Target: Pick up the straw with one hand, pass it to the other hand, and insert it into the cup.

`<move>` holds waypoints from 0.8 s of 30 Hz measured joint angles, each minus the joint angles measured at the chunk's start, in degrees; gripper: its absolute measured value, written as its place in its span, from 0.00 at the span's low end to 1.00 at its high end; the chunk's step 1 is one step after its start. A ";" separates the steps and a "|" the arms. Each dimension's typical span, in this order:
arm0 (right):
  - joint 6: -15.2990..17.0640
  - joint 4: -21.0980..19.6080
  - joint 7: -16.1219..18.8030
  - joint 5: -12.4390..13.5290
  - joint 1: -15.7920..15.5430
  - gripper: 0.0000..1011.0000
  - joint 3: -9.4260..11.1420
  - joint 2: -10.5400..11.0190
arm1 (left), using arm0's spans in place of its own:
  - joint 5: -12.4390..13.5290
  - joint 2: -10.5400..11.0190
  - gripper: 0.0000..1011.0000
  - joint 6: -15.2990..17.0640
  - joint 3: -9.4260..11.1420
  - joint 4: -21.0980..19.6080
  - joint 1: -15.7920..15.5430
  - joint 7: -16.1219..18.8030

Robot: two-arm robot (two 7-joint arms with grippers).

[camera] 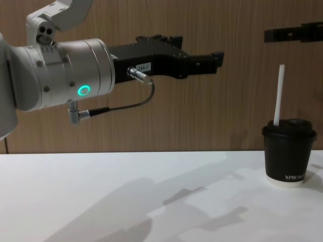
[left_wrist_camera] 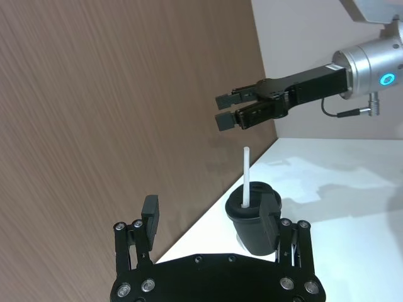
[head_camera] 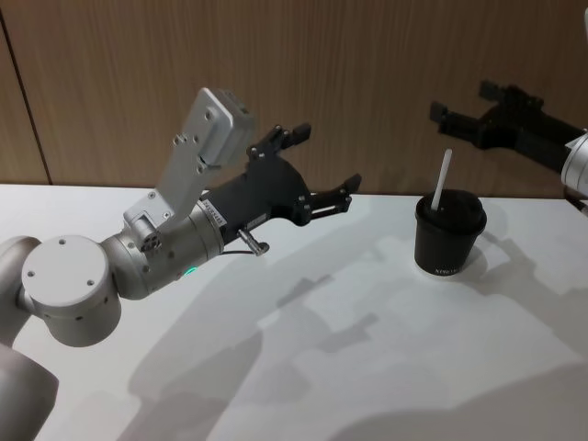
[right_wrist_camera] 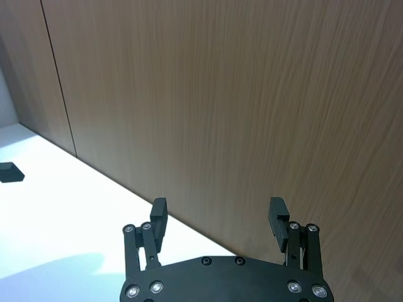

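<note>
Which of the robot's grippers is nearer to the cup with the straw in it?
The right gripper, open, hangs just above and behind the cup and its straw. The left gripper, also open, is raised farther off to the cup's left.

We see the white straw (left_wrist_camera: 246, 176) standing upright in the lidded black cup (left_wrist_camera: 253, 218) on the white table (left_wrist_camera: 340, 189). Our left gripper (left_wrist_camera: 211, 217) gapes wide before the cup; above the cup, the right gripper (left_wrist_camera: 224, 110) hangs wide open, empty.

The white straw (head_camera: 442, 179) is standing slightly tilted in the lid of the black cup (head_camera: 447, 239), which is sitting upright at the table's far right.
</note>
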 joint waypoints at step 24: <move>-8.21 -9.71 -9.05 -6.83 -10.13 0.99 0.70 -0.53 | -0.65 -5.21 0.99 -2.71 -1.47 5.46 -2.53 7.02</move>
